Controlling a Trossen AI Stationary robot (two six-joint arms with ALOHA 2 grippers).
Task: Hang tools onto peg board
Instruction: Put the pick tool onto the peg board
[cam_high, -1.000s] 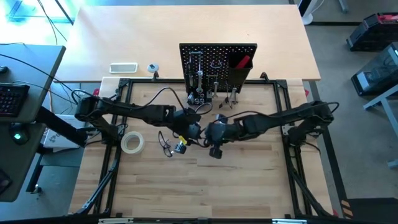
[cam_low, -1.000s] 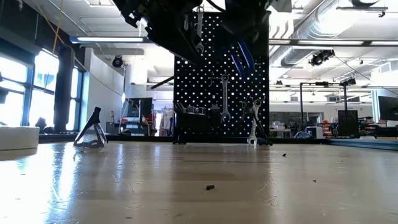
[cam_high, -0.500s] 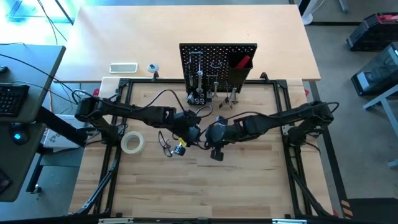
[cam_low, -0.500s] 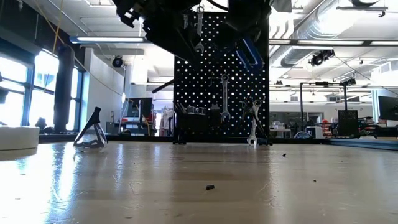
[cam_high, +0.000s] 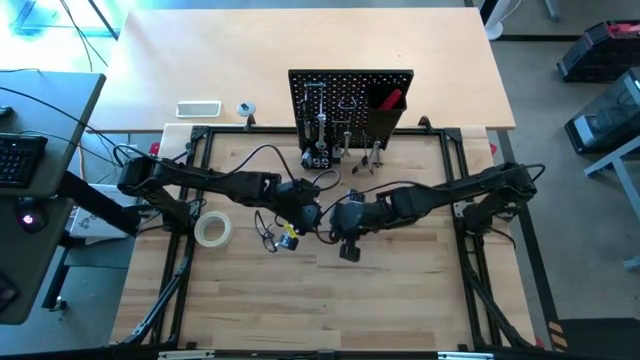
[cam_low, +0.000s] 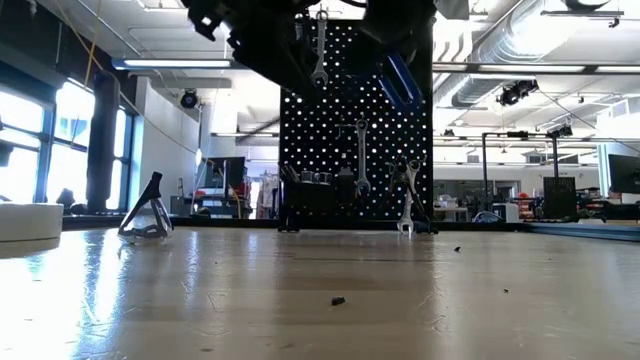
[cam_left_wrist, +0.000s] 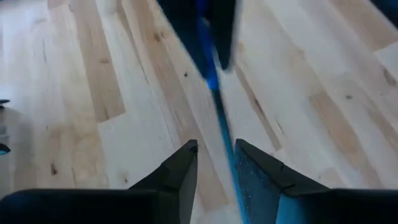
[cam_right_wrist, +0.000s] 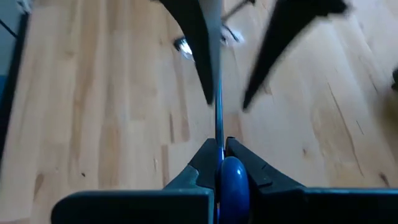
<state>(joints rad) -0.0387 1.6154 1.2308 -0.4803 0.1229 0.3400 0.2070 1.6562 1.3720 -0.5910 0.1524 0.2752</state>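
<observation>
Both arms meet mid-tabletop, just in front of the peg board. Right pincer is clenched on the blue-handled plier-like tool: blue handle sits right at the fingertips, the rest, seen edge-on, runs forward out of the grip. Left pincer is facing it from the other side; the blue tool runs through the gap between its two fingers, fingers partly apart. Can't tell if they touch the tool or just bracket it. In the high view the two pincer heads are nearly touching, left and right, held above the wood; the low view shows the blue tool up high in front of the board, dark arm bodies around it. Peg board stands upright at the far edge of the work area; wrenches already hang on its hooks, another wrench higher up, a red-handled tool is in the black bin on its face. Pale tape roll lies flat on the tabletop, in front of the left arm, well apart from the board. Clear glasses stand on the tabletop near the tape roll. Small white tray is on the far table behind, left of the board.
</observation>
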